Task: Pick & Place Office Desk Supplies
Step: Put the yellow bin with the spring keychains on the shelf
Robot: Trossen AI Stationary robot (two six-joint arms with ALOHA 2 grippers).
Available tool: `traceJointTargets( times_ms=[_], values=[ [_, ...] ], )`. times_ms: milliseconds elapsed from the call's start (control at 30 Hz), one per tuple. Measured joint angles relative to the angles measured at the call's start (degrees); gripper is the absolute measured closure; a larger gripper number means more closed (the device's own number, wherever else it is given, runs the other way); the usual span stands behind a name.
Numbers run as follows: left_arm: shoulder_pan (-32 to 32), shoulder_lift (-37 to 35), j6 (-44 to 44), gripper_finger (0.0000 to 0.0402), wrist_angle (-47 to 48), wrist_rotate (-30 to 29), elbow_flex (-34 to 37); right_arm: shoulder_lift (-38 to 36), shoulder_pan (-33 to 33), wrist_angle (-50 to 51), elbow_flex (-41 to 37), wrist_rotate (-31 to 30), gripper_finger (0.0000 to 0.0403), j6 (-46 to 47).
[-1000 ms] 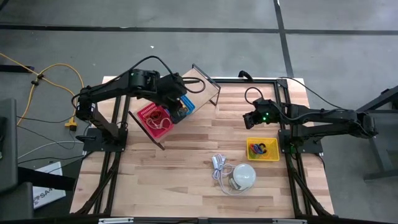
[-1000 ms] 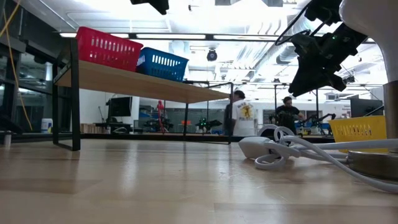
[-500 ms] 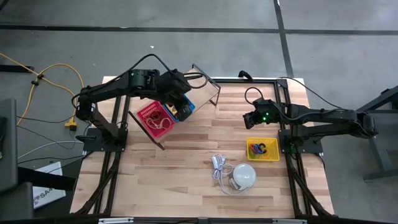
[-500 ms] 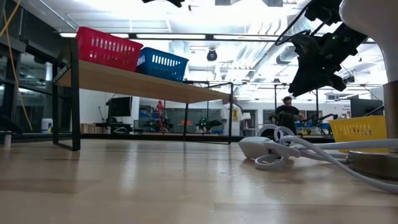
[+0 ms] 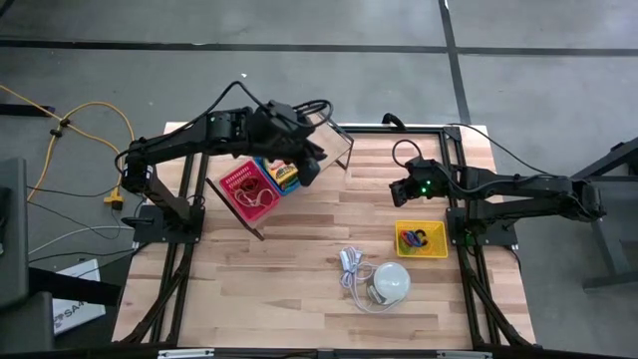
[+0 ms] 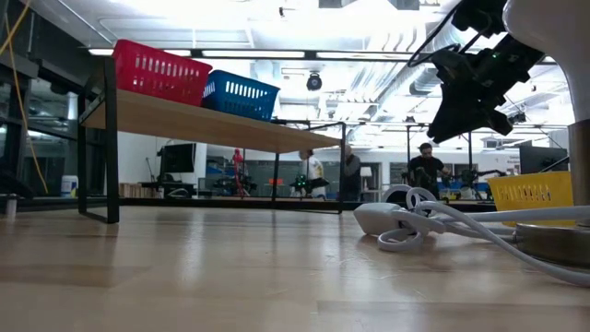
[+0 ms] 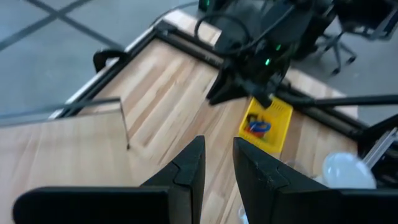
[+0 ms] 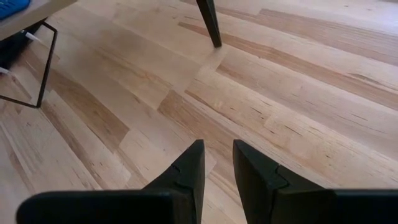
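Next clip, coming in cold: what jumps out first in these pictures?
Three bright baskets stand out: a red basket and a blue basket side by side on a raised wooden shelf at the table's far left, and a yellow basket of small coloured pieces near the right arm. The left gripper hangs over the shelf by the blue basket, holding nothing. A white dome with its cord lies at the front.

We see two dark, matte arms built of jointed links. On the left arm point(image 5: 189, 140) a black cable loops above the wrist housing and runs along the links. The right arm point(image 5: 518, 186) carries its own thin black cable, curled in a loop near the wrist, and a small green light glows on that wrist block. Each arm ends in two flat, dark, angular fingers, those of the left gripper point(image 7: 216, 168) and the right gripper point(image 8: 216, 168) shaped alike, with stepped edges.
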State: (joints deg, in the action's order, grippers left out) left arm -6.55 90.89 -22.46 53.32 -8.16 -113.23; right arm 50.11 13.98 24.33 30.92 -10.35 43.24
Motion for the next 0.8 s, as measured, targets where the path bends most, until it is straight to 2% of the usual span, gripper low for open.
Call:
traceJointTargets(
  times_ms=[300,800],
  values=[
    [0.0,0.02,0.0,0.0323,-7.99,-0.04,0.0,0.0,0.0,-3.81,0.0,-0.02,0.0332,0.0],
    [-0.02,0.04,-0.01,0.0323,-20.13,-0.02,0.0,0.26,0.0,1.35,0.0,1.53,0.0332,-2.47]
  ],
)
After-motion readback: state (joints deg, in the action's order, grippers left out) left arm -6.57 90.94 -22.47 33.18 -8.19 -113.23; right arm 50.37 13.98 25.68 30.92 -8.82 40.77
